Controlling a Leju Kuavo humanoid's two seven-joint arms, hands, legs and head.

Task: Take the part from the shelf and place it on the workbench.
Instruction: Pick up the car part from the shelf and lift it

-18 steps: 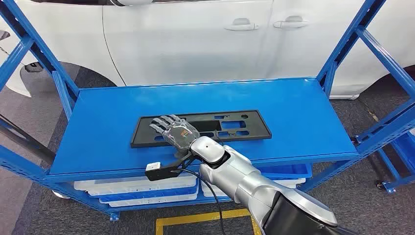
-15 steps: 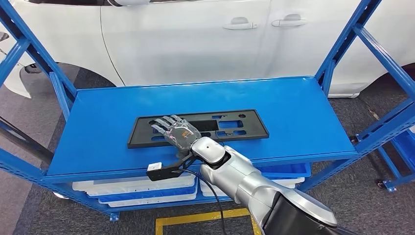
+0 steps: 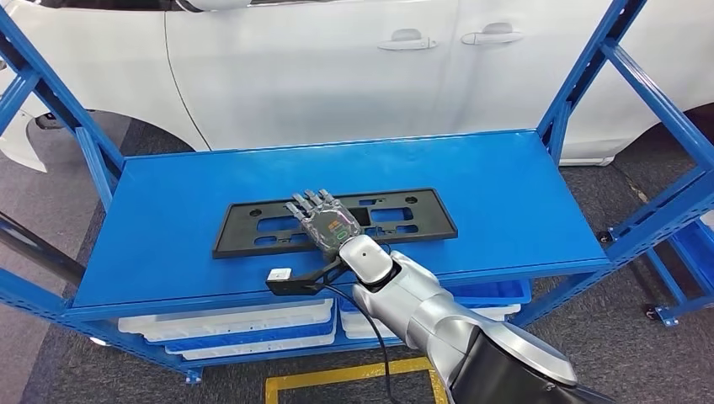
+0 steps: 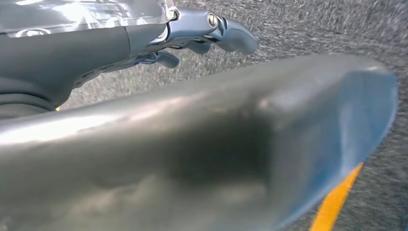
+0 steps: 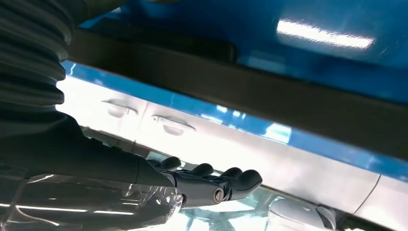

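Right hand [image 3: 327, 222]: fingers spread flat, grasping nothing, over the middle of the part
Part [image 3: 253, 231]: black plate flat on the blue shelf [image 3: 505, 194], beneath the hand
Left hand [image 4: 192, 29]: grasping nothing

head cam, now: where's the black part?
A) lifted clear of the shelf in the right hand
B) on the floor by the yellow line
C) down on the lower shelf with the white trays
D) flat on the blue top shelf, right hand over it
D: the black part lies flat on the blue top shelf, with the right hand stretched out over its middle; whether the hand presses on it cannot be told.
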